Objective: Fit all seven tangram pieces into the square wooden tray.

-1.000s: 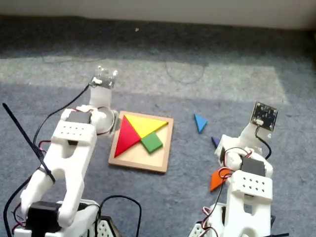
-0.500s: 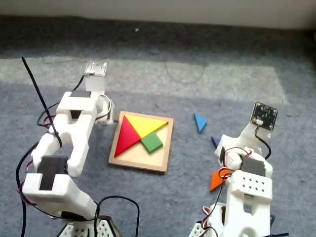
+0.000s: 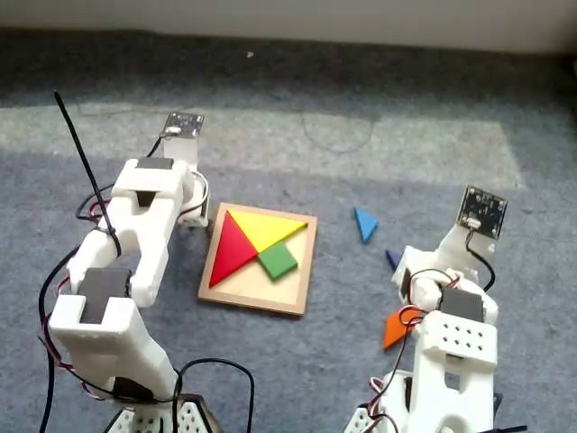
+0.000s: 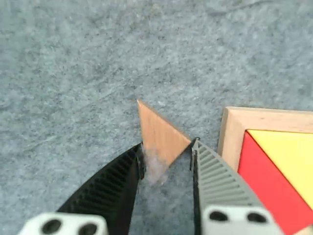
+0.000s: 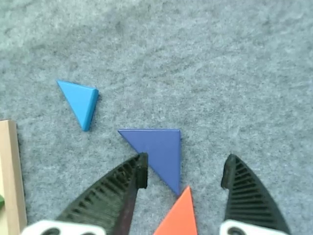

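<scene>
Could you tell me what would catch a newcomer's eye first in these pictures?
The wooden tray in the middle stands out, holding a red triangle, a yellow triangle and a green square. Beside it, the left gripper clasps a plain wooden triangle between its fingers; the right gripper hangs open over a dark blue triangle.

Wood triangle: near tip blurred and pale; in the high view it is hidden under the left arm.
Tray: cut off by the edge in both wrist views, with one corner and one strip visible.
Red piece, yellow piece: cut off by the left wrist picture's edge.
Dark blue triangle: mostly behind the right arm in the high view.
Orange piece: partly under the right arm in the high view; cut off by the edge in the right wrist view.
</scene>
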Tool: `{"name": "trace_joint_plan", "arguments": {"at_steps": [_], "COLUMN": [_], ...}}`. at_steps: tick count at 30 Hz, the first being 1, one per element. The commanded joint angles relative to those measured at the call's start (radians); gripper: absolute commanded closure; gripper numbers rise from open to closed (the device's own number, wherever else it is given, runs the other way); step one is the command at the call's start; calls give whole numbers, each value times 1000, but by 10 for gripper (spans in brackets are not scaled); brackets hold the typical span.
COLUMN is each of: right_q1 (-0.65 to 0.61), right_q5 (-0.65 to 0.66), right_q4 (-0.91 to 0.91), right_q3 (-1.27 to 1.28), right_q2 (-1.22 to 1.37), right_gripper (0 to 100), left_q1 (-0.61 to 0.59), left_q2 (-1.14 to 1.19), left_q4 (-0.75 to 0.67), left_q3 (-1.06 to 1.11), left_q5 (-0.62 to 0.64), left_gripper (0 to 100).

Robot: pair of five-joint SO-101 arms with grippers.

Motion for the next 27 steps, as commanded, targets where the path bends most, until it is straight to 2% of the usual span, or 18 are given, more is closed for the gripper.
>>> {"name": "trace_joint_plan", "arguments": {"at_steps": [1,6,12,15,21,27], "right_q1": [4,4,4,4,4,4], "right_q5": [11,11,11,11,11,11], "right_q4": [-27,-27,-27,-27,-27,-27], "right_q3": [-7,-7,-7,-7,-7,-7], "right_q2": [-22,-22,-22,-22,-22,-22], "right_gripper": [759,759,759,759,759,759], "left_q1": [-13,-30,-25,-24,28,39], "left_q2": [-10,-56,-191,-211,-211,-209], "left_q4": [11,26,38,-20,-61,-71], "left_q3": [-39,-35,38,74,113,116], "left_q5": [-5,-52,-51,-52,-48,-48], "left_gripper": [835,835,835,834,735,734]}}
